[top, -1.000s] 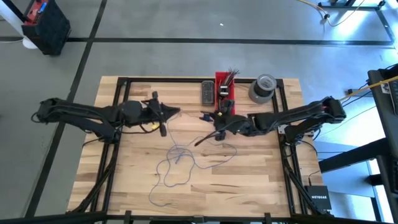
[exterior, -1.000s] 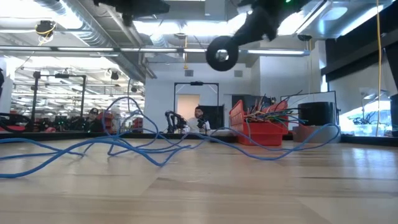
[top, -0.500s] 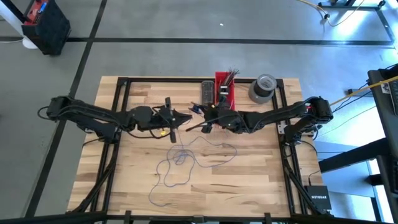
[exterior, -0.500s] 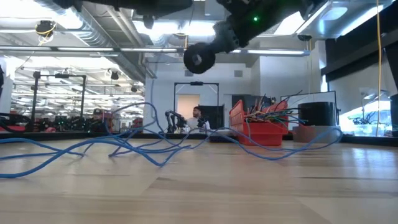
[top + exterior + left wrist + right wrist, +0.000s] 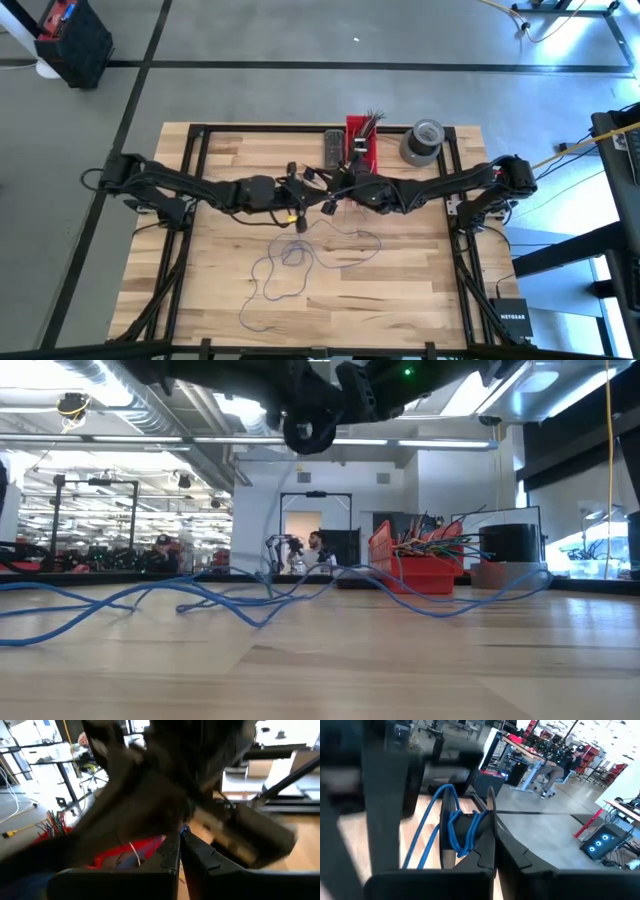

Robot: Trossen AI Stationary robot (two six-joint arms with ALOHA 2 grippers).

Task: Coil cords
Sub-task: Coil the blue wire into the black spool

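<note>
Cords (image 5: 290, 262) sprawl loose on my table's near half, one blue strand lifted to my grippers.

Compared with a second ago, my left gripper (image 5: 303, 190) has pushed in toward mid-table and my right gripper (image 5: 335, 192) has swung over to meet it; the two now hang just beside each other above the wood. Right fingers (image 5: 490, 840) are clenched on the rim of a black spool wound with blue cord (image 5: 457, 827); left fingers (image 5: 172, 852) are pressed together, contents unclear. Readable writing: "NETGEAR" on the black box (image 5: 512, 320) beside the table.

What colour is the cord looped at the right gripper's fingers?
Blue. The cord shows best in the right wrist view, looped at the shut right gripper.
</note>
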